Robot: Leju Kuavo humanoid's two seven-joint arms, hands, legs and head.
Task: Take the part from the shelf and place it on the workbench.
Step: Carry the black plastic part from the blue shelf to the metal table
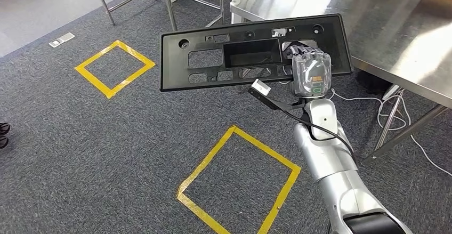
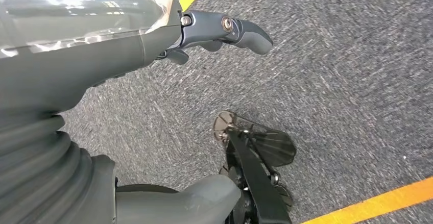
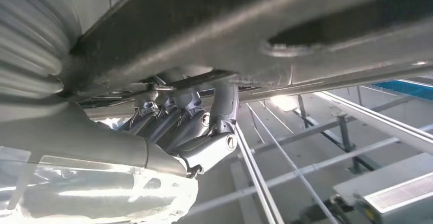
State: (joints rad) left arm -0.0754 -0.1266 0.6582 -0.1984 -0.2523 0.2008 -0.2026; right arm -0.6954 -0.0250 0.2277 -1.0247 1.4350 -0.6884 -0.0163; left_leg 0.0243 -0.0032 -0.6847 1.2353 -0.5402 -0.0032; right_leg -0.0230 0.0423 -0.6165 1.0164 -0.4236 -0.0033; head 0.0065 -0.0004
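Head view: right hand [image 1: 310, 71] raised at the end of the silver right arm [image 1: 328, 154], grasping the part [image 1: 250, 50], a long black rectangular plastic panel with cut-outs and a deep central recess, by its right end; held in the air and tilted slightly, above the grey carpet [image 1: 80, 138] and just beside the near edge of the steel workbench [image 1: 394, 31], not resting on it. Black cable [image 1: 298, 118] running to a small white camera on a bracket beside the wrist. Right wrist view: underside of the same panel [image 3: 214, 25] seen from below, dark fingers [image 3: 224, 106] hooked up against its lower edge, thumb probably on the far face but hidden by the panel; ceiling pipes and fixtures beyond. Left wrist view: left hand [image 2: 153, 45] hung low over the carpet [image 2: 357, 55], fingers [image 2: 245, 32] extended and apart, nothing held; a yellow tape line [image 2: 378, 201] crossed the lower corner. Recess of the panel seen empty in the head view. Floor marked with two yellow taped squares, one far [image 1: 114, 67] and one near [image 1: 240, 183]; a small white floor plate [image 1: 62, 40] near the far square; legs of further steel tables [image 1: 170, 5] at the back; white cables [image 1: 389, 111] trailed under the workbench.
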